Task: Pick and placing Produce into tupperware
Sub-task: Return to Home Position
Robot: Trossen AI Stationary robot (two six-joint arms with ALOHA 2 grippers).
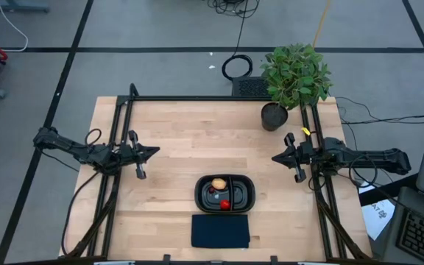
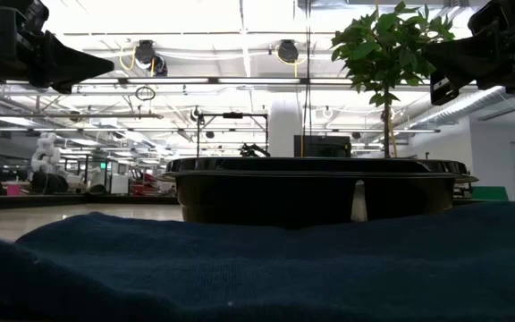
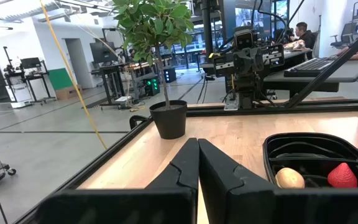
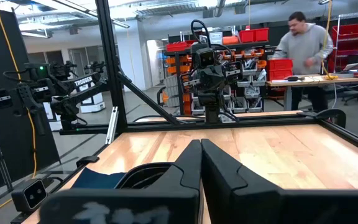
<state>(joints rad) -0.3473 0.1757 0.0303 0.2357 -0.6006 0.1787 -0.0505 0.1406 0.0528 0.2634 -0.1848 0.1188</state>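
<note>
The black oval tupperware [image 1: 225, 193] sits near the table's near edge, with a divider across it. Inside lie a tan-orange ball [image 1: 218, 183], a bright red piece [image 1: 225, 205] and a tiny dark red one [image 1: 213, 190]. In the left wrist view the tan ball [image 3: 289, 178] and the red piece [image 3: 342, 176] rest in the container [image 3: 316, 149]. My left gripper [image 1: 155, 152] hovers shut over the table's left side, well clear of the container. My right gripper [image 1: 274, 157] hovers shut over the right side.
A leafy potted plant [image 1: 293, 77] stands at the table's far right corner, close behind my right arm. A flat dark blue cloth [image 1: 220, 230] lies at the near edge just in front of the container. A person [image 4: 304, 46] works at a bench beyond the table.
</note>
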